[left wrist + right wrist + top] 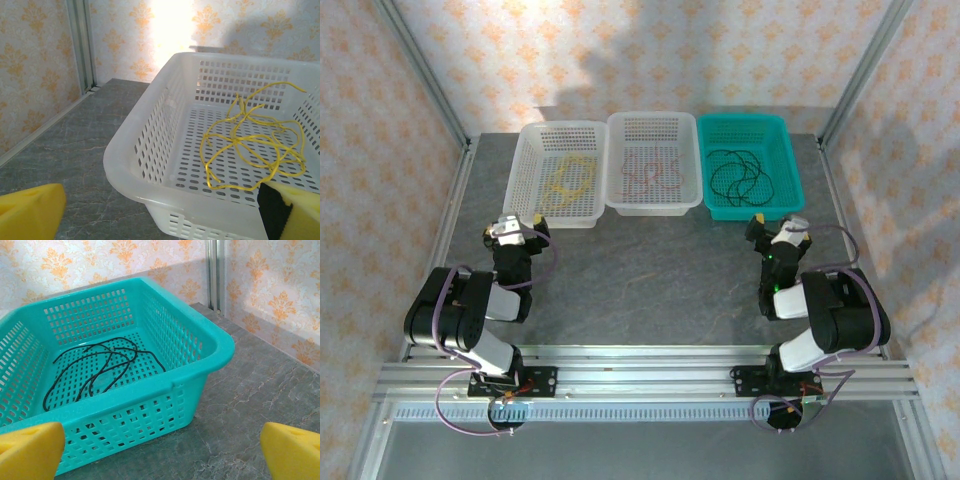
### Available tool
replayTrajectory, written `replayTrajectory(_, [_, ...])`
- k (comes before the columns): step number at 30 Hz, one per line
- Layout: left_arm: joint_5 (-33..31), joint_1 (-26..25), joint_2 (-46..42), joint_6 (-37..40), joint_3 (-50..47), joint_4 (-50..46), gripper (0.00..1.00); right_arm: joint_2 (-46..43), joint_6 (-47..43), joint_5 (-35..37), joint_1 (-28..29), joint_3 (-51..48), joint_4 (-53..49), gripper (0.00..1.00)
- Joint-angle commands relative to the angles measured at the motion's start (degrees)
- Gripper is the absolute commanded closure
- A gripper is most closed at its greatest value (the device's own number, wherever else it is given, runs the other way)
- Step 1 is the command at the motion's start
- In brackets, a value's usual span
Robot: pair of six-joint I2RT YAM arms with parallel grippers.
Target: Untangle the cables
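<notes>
- Three cables lie apart, one to a basket: the yellow cable (568, 182) in the left white basket (555, 219); the reddish-pink cable (655, 172) in the middle white basket (655, 206); the black cable (740, 172) in the teal basket (750, 212); none touches another, so the separating looks done.
- Each cable loops and crosses over itself; whether those crossings are loose laps or real knots cannot be told, so at most some tidying within a basket seems left.
- Both tools hang over the table (650, 280) just short of the baskets; the left tool (513, 226) has its jaws wide apart and carries nothing; the right tool (780, 226) stands spread and empty likewise.
- From above, the whole row of baskets and both arms can be taken in at once, but the wires read faint and thin.
- Close in, the left wrist view shows the yellow cable (235, 143) with one free end rising toward the far wall; yellow pads (30, 212) frame the lower corners.
- Seen from the right wrist, the black cable (114, 349) lies in long flat loops on the teal floor, nearer the left wall.
</notes>
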Motion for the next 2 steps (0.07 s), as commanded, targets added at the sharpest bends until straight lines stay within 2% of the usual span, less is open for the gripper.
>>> replayTrajectory(1, [1.2,0.4,-0.2,0.3,0.9,-0.3,0.0,0.2,-0.4,0.0,0.0,0.7,0.5,0.0])
replayTrajectory(2, [1.4,0.4,-0.1,0.3,0.9,-0.2,0.0,0.2,-0.4,0.1,0.0,0.8,0.5,0.0])
